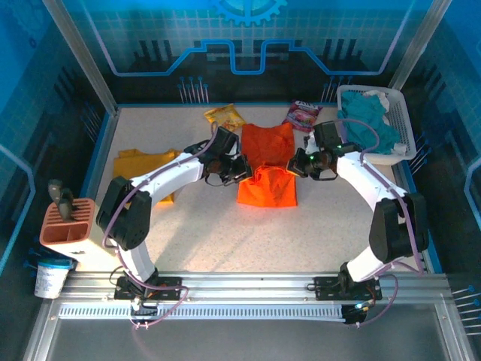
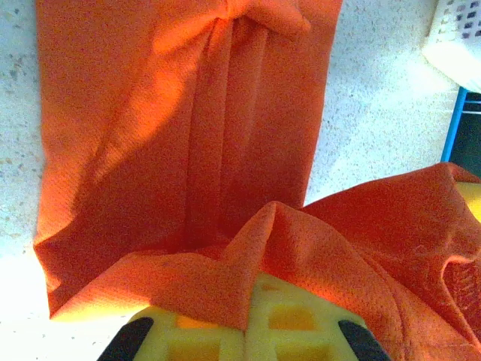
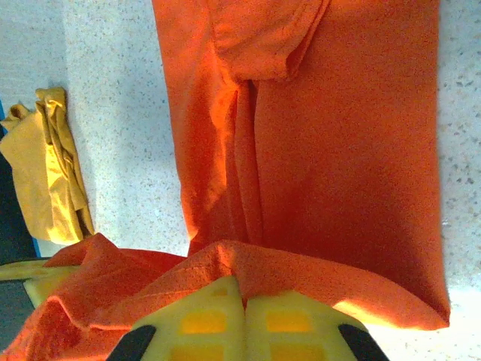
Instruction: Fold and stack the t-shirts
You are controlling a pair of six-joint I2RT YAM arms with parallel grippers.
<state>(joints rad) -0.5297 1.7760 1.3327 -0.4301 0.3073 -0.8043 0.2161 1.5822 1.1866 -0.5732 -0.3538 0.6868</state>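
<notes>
The bright orange t-shirt (image 1: 267, 150) lies mid-table, its near part lifted and doubled over between both grippers. My left gripper (image 1: 240, 168) is shut on the shirt's left edge. In the left wrist view the yellow fingers (image 2: 301, 323) pinch a fold of the orange cloth (image 2: 188, 113) at the left gripper (image 2: 252, 320). My right gripper (image 1: 299, 164) is shut on the right edge. Its yellow fingers (image 3: 203, 320) clamp an orange hem (image 3: 338, 135) at the right gripper (image 3: 244, 304). The mustard yellow t-shirt (image 1: 143, 169) lies crumpled at the left, and the right wrist view catches it as a mustard heap (image 3: 45, 173).
A white basket (image 1: 398, 105) holding teal cloth stands at the back right, and its corner (image 2: 458, 37) shows in the left wrist view. A yellow snack packet (image 1: 225, 115) and a red one (image 1: 303, 114) lie behind the shirt. An orange holder (image 1: 68, 226) and a cup (image 1: 51, 278) sit at the near left.
</notes>
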